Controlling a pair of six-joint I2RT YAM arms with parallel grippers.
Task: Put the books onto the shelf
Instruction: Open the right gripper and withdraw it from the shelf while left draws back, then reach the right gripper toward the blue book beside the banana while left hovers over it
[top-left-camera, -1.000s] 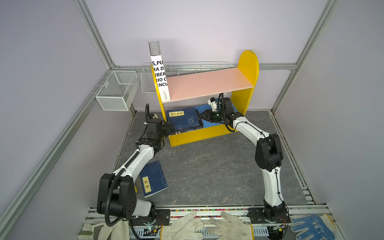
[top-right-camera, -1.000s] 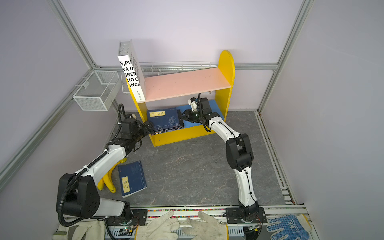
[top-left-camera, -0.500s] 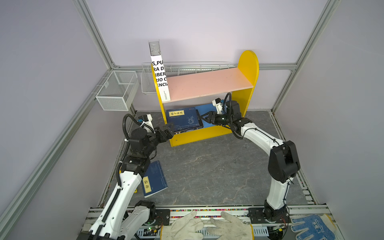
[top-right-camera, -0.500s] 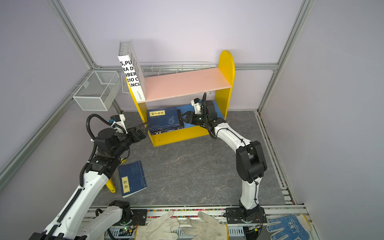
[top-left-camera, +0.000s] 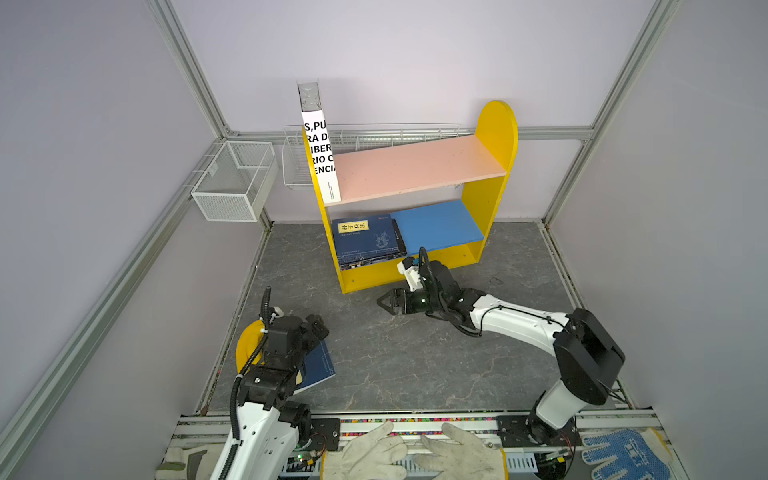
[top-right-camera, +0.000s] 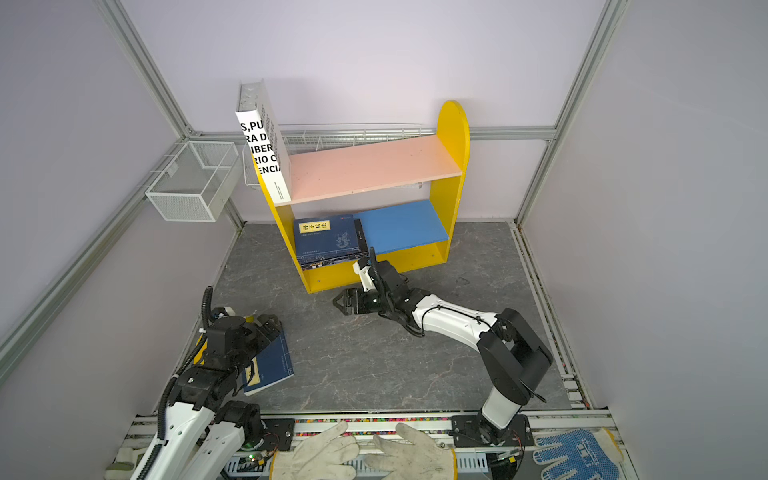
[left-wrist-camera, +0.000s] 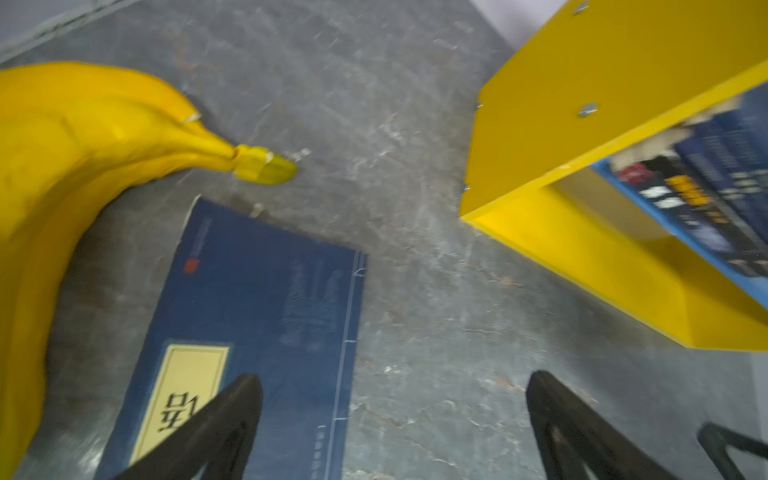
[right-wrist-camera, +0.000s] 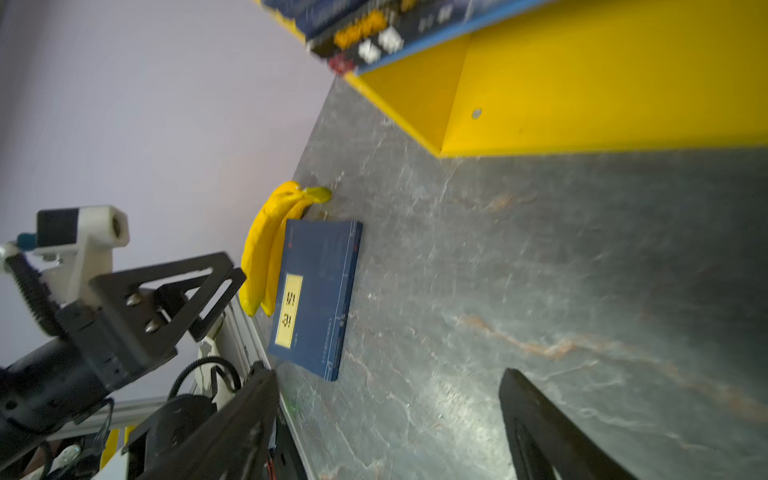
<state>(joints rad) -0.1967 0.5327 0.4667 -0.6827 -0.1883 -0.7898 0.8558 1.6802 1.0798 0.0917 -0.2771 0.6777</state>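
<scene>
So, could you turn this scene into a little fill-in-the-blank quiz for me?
1. The large white book stands on the ___ upper board of the shelf.
2. The stack of navy books lies on the ___ lower board.
3. A lone navy book lies on the floor beside a yellow ___.
4. The left claw and the right claw are both ___, holding nothing.
Missing words: pink; blue; banana; open.

White arms (top-left-camera: 519, 326), black joints (top-left-camera: 588, 357), cables (top-left-camera: 249, 361), triangular black fingers (left-wrist-camera: 237, 403)
</scene>
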